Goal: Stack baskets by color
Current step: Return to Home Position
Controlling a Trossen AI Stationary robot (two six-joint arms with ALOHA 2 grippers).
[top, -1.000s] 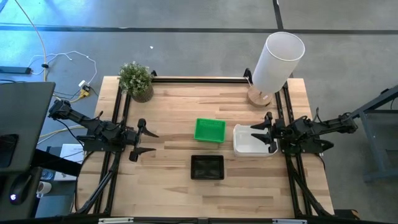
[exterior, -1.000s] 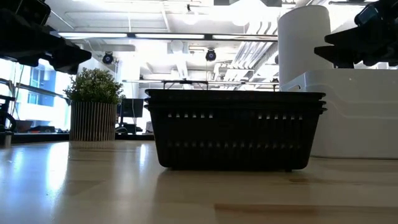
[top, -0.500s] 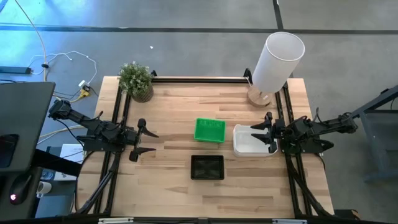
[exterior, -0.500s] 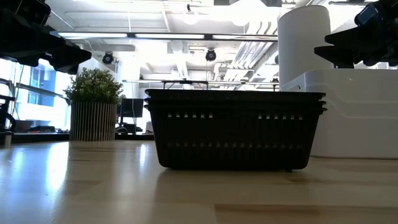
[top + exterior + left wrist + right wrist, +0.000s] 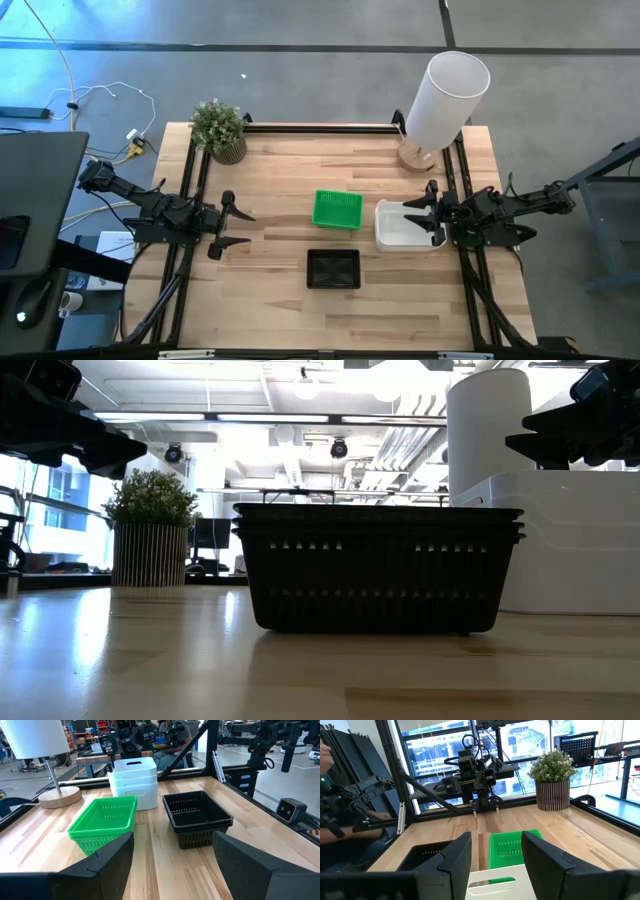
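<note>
With nothing moved lately, the green stack (image 5: 337,209), black stack (image 5: 333,268) and white stack (image 5: 395,228) are judged finished; the left gripper (image 5: 238,228) and right gripper (image 5: 418,218) are held open, empty.

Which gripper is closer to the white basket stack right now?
Right. The right gripper hovers over the white stack; the left gripper is far off, beyond the green stack.

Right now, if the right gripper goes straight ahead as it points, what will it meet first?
Likely the left gripper, far across the table. The right gripper hangs just above the white stack and seems to clear the green stack too, though the height margin is hard to judge.
</note>
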